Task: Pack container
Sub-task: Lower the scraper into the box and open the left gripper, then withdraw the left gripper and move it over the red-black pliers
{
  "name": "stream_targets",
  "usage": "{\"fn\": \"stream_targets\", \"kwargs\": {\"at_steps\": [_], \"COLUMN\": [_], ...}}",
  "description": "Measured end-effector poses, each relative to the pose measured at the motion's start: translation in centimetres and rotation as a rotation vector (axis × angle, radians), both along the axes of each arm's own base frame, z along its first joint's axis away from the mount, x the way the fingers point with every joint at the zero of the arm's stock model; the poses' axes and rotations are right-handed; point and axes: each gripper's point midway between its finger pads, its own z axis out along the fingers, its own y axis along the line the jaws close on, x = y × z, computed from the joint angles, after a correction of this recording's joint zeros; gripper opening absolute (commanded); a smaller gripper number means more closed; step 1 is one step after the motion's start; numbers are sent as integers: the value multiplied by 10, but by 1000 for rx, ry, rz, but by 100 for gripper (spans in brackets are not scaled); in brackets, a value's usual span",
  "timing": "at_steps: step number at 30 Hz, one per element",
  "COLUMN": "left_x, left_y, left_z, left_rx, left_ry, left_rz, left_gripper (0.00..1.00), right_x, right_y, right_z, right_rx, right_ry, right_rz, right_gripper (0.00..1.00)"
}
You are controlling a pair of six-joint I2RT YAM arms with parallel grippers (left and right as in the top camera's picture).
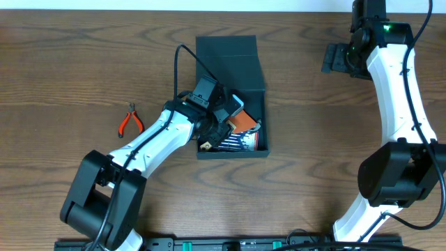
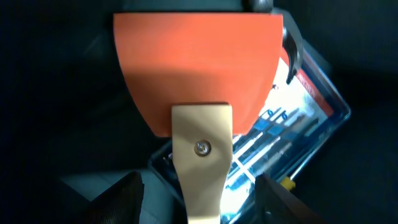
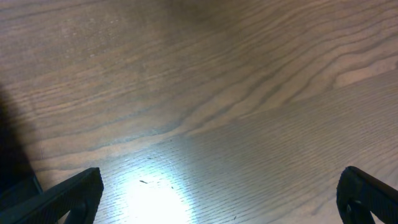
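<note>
The dark teal-green container [image 1: 230,52] lies open in the middle of the table, lid flap at the far side. Inside it lie an orange scraper [image 2: 199,62] with a beige handle [image 2: 202,162] and a clear case of blue tool bits [image 2: 298,130]; both also show in the overhead view [image 1: 242,123]. My left gripper [image 2: 199,199] reaches into the container [image 1: 219,115]. Its fingers are spread on either side of the scraper handle, with gaps on both sides. My right gripper [image 3: 217,199] is wide open and empty over bare wood at the far right [image 1: 341,58].
Pliers with orange handles [image 1: 129,121] lie on the wooden table [image 1: 70,84] to the left of the container. The right arm's base stands at the right front.
</note>
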Motion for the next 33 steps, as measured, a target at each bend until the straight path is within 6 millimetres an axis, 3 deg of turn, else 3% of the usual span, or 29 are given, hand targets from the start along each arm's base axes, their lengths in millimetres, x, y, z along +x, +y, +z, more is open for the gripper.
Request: {"fn": "stream_targets", "kwargs": {"at_steps": [4,7,13,16,19,26,33], "left_x": [10,18,28,36,40,32,34], "left_y": [-6,-10,2,28,67,165,229], "left_z": [17,43,100,115,114,90,58], "left_rx": [-55,-110,-169,-143,-73,108,176], "left_ry": [-41,-101,-228,-265,-258,-159,-50], "left_rz": [57,85,218,380,574,956,1180], "left_gripper": [78,96,96,90,89,99,98], "right_x": [0,0,0,0,0,0,0], "right_y": [0,0,0,0,0,0,0], "right_z": [0,0,0,0,0,0,0], "right_rx": [0,0,0,0,0,0,0], "right_ry": [0,0,0,0,0,-1,0], "right_rz": [0,0,0,0,0,0,0], "right_gripper": [99,99,99,99,99,99,99]}}
